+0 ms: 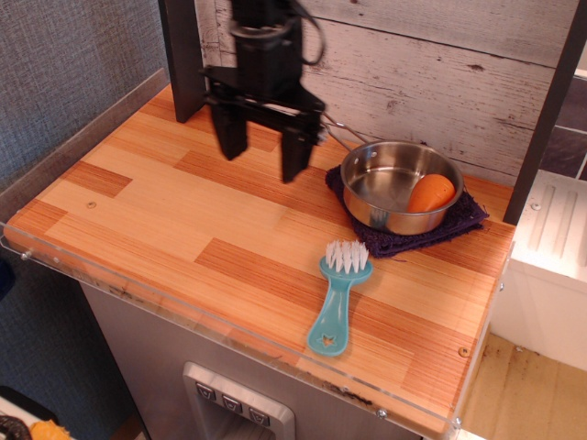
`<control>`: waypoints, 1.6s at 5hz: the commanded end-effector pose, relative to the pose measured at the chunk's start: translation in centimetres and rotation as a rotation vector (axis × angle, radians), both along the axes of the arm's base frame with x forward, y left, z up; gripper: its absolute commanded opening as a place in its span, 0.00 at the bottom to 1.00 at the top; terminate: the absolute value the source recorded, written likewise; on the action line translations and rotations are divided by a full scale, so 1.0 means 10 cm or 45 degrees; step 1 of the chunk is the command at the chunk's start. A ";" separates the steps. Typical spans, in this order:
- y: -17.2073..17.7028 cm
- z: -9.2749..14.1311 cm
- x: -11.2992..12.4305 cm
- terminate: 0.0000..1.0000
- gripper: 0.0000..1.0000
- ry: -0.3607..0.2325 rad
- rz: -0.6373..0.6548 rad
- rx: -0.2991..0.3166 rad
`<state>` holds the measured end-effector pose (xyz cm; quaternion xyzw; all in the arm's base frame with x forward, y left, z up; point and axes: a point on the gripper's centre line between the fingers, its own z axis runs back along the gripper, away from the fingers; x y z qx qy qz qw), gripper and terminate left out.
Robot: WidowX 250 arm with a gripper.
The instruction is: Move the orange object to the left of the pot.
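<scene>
The orange object [431,192] is a small smooth rounded toy lying inside the pot, against its right wall. The pot [369,179] is a shallow shiny steel one with a thin wire handle pointing back left; it sits on a dark purple cloth [463,220] at the back right of the wooden table. My black gripper [262,165] hangs above the table just left of the pot, near the handle. Its two fingers are spread wide apart with nothing between them.
A teal brush with white bristles [336,298] lies on the table in front of the pot. A dark post [183,55] stands at the back left. A clear acrylic rim [229,335] edges the table front. A white cabinet [550,266] stands to the right.
</scene>
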<state>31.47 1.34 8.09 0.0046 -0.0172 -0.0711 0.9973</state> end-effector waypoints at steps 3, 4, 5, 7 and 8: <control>-0.78 0.04 0.60 0.00 1.00 -0.084 -0.095 -0.026; -0.88 -0.08 0.66 0.00 1.00 -0.062 -0.114 -0.016; -0.97 -0.17 0.68 0.00 1.00 -0.036 -0.136 -0.001; -1.03 -0.20 0.66 0.00 1.00 -0.026 -0.149 0.004; -1.01 -0.19 0.65 0.00 1.00 -0.030 -0.144 0.000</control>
